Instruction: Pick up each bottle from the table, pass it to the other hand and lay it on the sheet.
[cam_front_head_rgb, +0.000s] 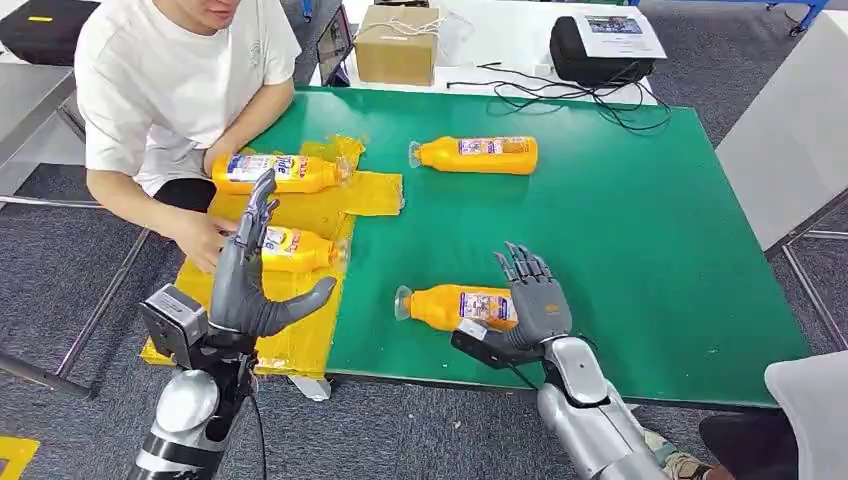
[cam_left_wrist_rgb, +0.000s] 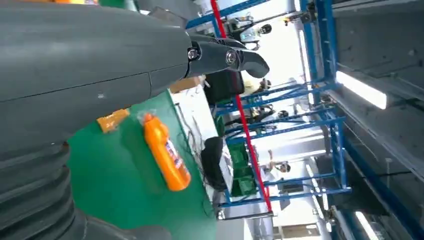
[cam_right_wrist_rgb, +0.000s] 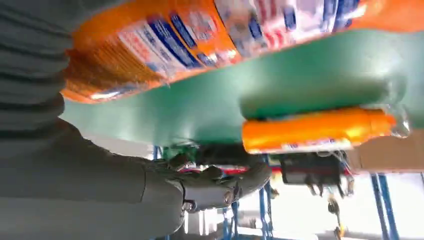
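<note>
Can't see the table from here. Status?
Left hand open, raised. Right hand open at near bottle. Two bottles on sheet. Person's hand on sheet.

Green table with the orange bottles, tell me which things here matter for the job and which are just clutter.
Part of the job:
near bottle beside the right hand
far bottle on the green table
two bottles already on the yellow sheet
left hand, raised and empty

Just lying about:
cardboard box
black bag
loose cables
</note>
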